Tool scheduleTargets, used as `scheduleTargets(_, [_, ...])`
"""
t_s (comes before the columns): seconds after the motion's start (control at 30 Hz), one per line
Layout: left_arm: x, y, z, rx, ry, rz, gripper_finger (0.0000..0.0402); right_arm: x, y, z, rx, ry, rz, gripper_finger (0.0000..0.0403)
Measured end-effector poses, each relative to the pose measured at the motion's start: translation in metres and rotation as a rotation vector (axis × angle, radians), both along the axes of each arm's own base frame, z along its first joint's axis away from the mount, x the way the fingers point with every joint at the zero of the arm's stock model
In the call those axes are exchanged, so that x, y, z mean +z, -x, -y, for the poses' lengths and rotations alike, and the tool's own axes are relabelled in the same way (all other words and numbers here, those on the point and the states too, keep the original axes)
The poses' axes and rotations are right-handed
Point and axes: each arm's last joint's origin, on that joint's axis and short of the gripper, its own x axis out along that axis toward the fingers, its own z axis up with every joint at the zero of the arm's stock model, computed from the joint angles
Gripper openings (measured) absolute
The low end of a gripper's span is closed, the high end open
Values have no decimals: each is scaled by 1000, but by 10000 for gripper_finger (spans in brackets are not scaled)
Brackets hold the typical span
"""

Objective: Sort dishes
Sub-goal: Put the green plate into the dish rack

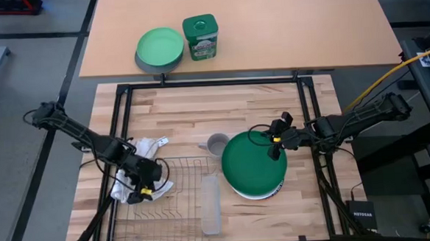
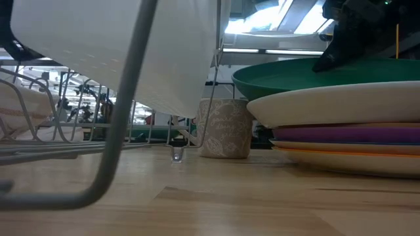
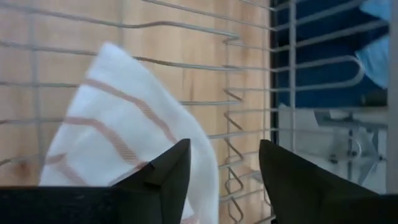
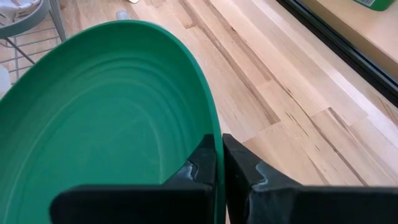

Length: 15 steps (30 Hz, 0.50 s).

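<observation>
- The right gripper [image 4: 219, 165] is pinched tight on the rim of the big dark green plate [image 1: 254, 163], which sits on top of the stack of plates [image 2: 341, 124] on the wooden table [image 1: 177, 108] — white, purple and orange edges show beneath it in the low view.
- The left gripper [image 3: 222, 171] stands with its fingers spread and nothing between them, over the wire dish rack [image 1: 177, 211], just beside a white cloth with faint brown stripes [image 3: 118, 137].
- A small speckled mug [image 2: 224, 128] stands next to the stack.
- No plate visibly stands in the rack's slots, so I'd judge the sorting barely begun — the whole stack looks left to move, starting with the green one.
</observation>
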Motion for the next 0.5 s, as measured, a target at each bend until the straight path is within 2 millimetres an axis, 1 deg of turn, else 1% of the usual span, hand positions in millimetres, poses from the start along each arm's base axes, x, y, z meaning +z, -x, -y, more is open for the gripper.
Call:
scheduleTargets(0.13, [1, 5, 11, -74, -13, 37, 190, 0, 0, 0, 0, 0, 0, 14])
scheduleTargets(0.3, [0, 10, 19, -42, -43, 32, 190, 0, 0, 0, 0, 0, 0, 12])
scheduleTargets(0.5, [-14, 7, 31, -63, -93, -23, 190, 0, 0, 0, 0, 0, 0, 13])
